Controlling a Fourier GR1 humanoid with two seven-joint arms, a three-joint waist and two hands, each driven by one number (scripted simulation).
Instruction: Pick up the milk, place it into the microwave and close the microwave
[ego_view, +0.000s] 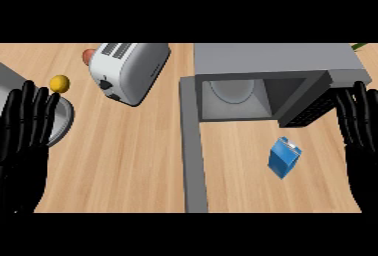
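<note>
Milk: the blue carton (284, 158) stands on the wooden counter (125, 165) right of the frame's centre, tilted as seen from above, its white-capped top toward the upper right. Nothing touches it.
Microwave: the grey box (273, 62) fills the upper right of the frame. Its cavity faces down the frame with the pale turntable (232, 91) showing inside. The door (314, 102) is swung out down the frame from the opening's left edge, and the carton lies just below the opening.
Right hand: black hand (359, 125) at the right edge, fingers straight and spread wide, holding nothing. It shows beside the microwave's control panel and is apart from the carton.
Left hand: black hand (26, 130) at the left edge, fingers straight and up, resting and empty, over part of a grey plate (65, 120).
Step in hand: judging from this, the pick-up has not begun; the right hand is the nearer one.
How to do it well: bring the right hand toward frame centre, below the microwave's opening, and close on the carton's broad sides so that it stays upright.
Risk: the open door stands left of the cavity, so the carry probably needs to come in from below the opening.
Other things: a white toaster (129, 70) and a yellow lemon (59, 83) sit upper left, well apart from the path.
</note>
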